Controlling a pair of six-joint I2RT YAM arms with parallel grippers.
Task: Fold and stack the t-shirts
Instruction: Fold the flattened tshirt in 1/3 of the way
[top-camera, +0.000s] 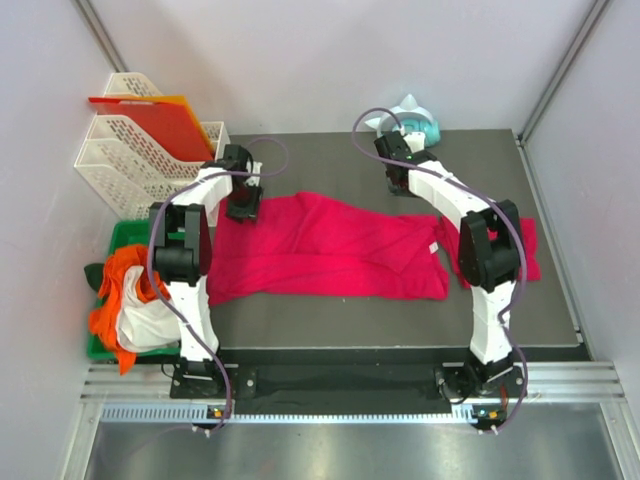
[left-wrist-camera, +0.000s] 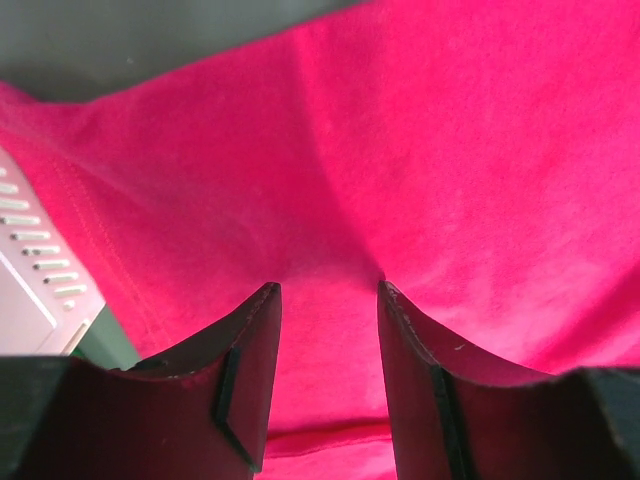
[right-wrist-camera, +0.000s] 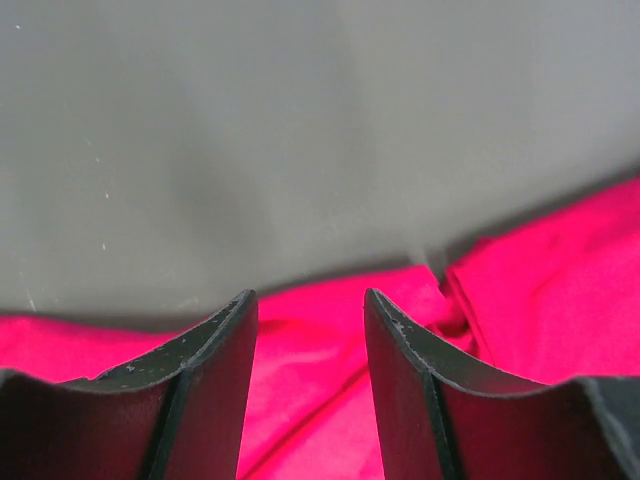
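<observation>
One crimson t-shirt (top-camera: 330, 250) lies spread flat across the dark mat (top-camera: 330, 160), its white label (top-camera: 436, 248) near its right end. A second t-shirt (top-camera: 527, 248) sits at the right, partly hidden behind my right arm. My left gripper (top-camera: 243, 207) is down at the spread shirt's far left corner. In the left wrist view its gripper (left-wrist-camera: 328, 288) is open, tips pressed into puckered fabric (left-wrist-camera: 450, 150). My right gripper (top-camera: 400, 183) is at the far edge on the right. Its gripper (right-wrist-camera: 310, 295) is open over red cloth (right-wrist-camera: 320, 400), with bare mat (right-wrist-camera: 300, 130) beyond.
White stacked trays (top-camera: 125, 160) holding red-orange sheets (top-camera: 150, 115) stand at the back left; a tray corner (left-wrist-camera: 30, 290) shows by the left gripper. A green bin (top-camera: 125, 235) with orange and white cloth (top-camera: 135, 300) sits at the left. A teal and white object (top-camera: 412, 120) is at the back.
</observation>
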